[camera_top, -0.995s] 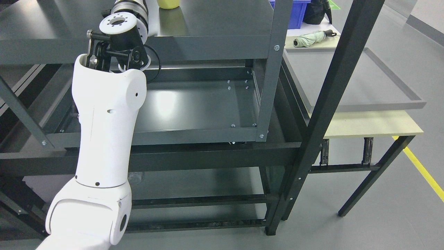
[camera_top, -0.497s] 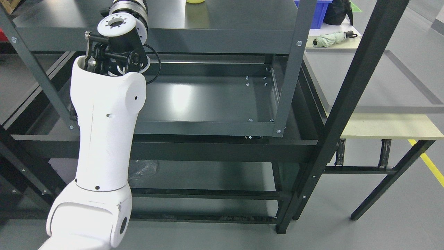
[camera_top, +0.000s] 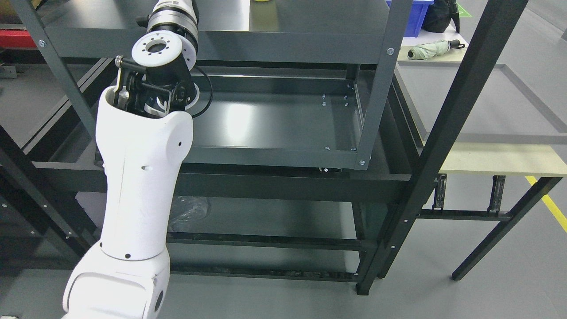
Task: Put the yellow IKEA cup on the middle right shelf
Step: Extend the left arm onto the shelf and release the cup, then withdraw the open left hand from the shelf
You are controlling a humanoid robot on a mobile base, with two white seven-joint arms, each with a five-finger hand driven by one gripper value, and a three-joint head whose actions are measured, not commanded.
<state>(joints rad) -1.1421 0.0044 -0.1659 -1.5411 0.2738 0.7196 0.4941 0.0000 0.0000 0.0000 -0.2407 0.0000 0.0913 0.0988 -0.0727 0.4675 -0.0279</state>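
Drawing left arm [camera_top: 141,168] back from the shelf [camera_top: 274,155]; hand out of frame, fingers can't tell. Yellow cup [camera_top: 262,1] sits above; placement done.

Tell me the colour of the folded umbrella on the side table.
Pale mint green umbrella, with a black handle; the head view shows it, upper right.

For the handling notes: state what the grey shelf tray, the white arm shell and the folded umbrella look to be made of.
Shelf tray: painted sheet metal, likely steel; a soft glare patch and bolted corners show.
Arm shell: smooth white moulded plastic, by its rounded seamless form; could be coated metal.
Umbrella: pale green fabric, creased and rolled, with a dark handle, probably plastic.
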